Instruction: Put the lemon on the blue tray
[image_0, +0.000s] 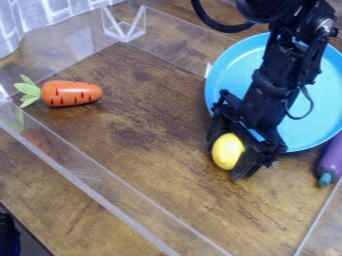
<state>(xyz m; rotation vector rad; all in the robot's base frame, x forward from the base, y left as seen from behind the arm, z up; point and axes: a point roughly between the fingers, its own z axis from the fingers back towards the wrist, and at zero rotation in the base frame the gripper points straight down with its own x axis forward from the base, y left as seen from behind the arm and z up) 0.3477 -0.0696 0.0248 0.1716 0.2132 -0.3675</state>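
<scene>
The lemon (230, 152) is a small bright-yellow oval on the wooden table, just in front of the near rim of the blue tray (238, 68). The tray is a large round blue dish at the right. My black gripper (243, 146) comes down from the upper right over the tray's near part, and its fingers stand on either side of the lemon. I cannot tell whether the fingers press on the lemon. The lemon appears to rest on the table.
An orange carrot (67, 94) with green leaves lies at the left. A purple eggplant (330, 157) lies at the right edge beside the tray. Clear plastic walls (94, 180) run along the near and far-left sides of the table.
</scene>
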